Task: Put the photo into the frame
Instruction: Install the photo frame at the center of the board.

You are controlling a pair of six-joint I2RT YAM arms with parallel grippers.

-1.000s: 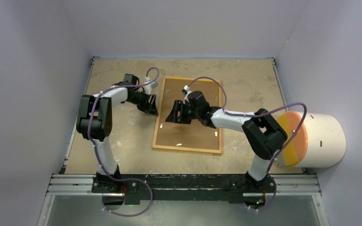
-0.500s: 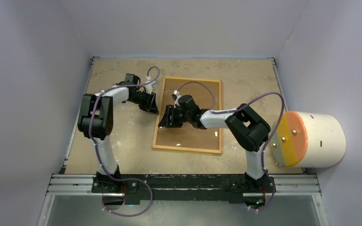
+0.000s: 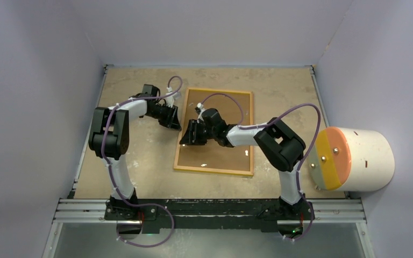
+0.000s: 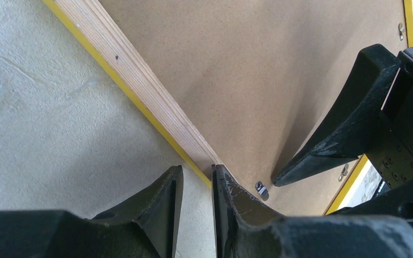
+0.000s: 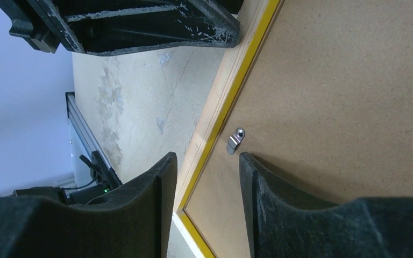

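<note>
White links and black joint housings are seen on the left arm (image 3: 107, 133) and right arm (image 3: 279, 146); a purple cable (image 3: 223, 95) is looped along each, and the black jaws are scuffed.

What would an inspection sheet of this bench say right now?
Surface: tan table, worn and blotchy.
Job's things: frame lies back side up, brown backing showing; photo not seen.
Clutter: white cylinder with an orange-yellow end, at the right.
Grippers: left gripper at the frame's left edge, fingers a slit apart, grip unclear; right gripper open, astride that edge beside a metal clip.
Cables: purple cables loop along both arms.
Surroundings: pale walls on three sides; metal rail under the arm bases.
</note>
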